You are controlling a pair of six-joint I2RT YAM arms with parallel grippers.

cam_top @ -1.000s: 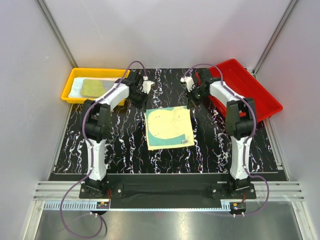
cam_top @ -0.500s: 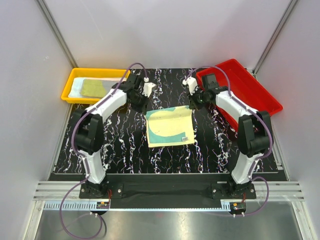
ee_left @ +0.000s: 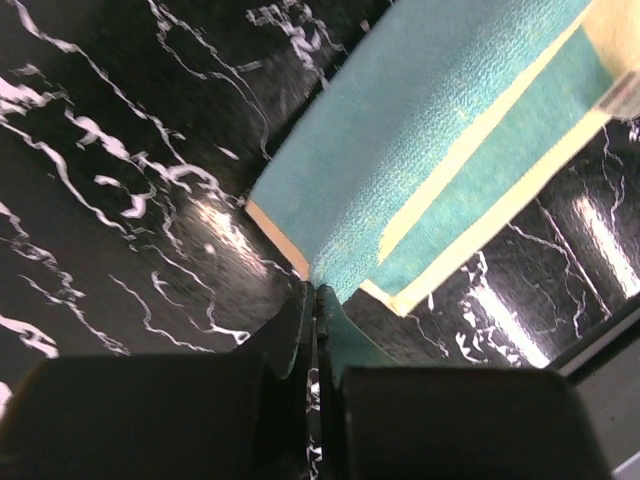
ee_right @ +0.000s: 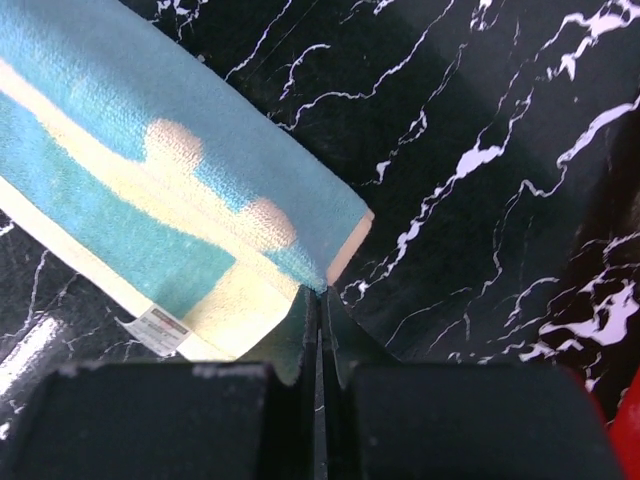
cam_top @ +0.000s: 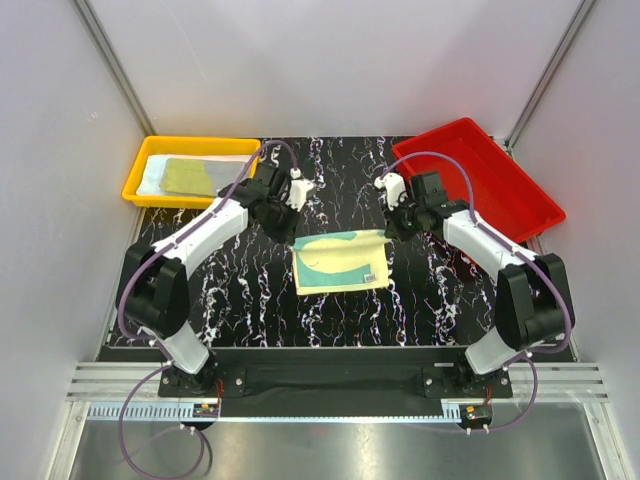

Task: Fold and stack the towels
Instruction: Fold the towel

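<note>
FOLD | I'm carrying the far edge of the towel [cam_top: 340,265] from 12 toward 6, mid-table [cam_top: 250,290] | left gripper [cam_top: 292,235] and right gripper [cam_top: 388,232] are each pinching a far corner | half-fold is forming, stacking is still waiting.

**Top external view:** mounted above and behind the arm bases, looking down and forward. It is far enough back to cover the whole table [cam_top: 250,300], from the yellow tray [cam_top: 135,185] to the red tray [cam_top: 480,170].

**Left wrist view:** set just behind the left gripper [ee_left: 315,295], looking along it. It sits close to the table, at one corner of the towel [ee_left: 430,150].

**Right wrist view:** the same arrangement behind the right gripper [ee_right: 320,295], at the towel's opposite corner.

**Shared area:** all three views show the towel and the table around it.
</note>
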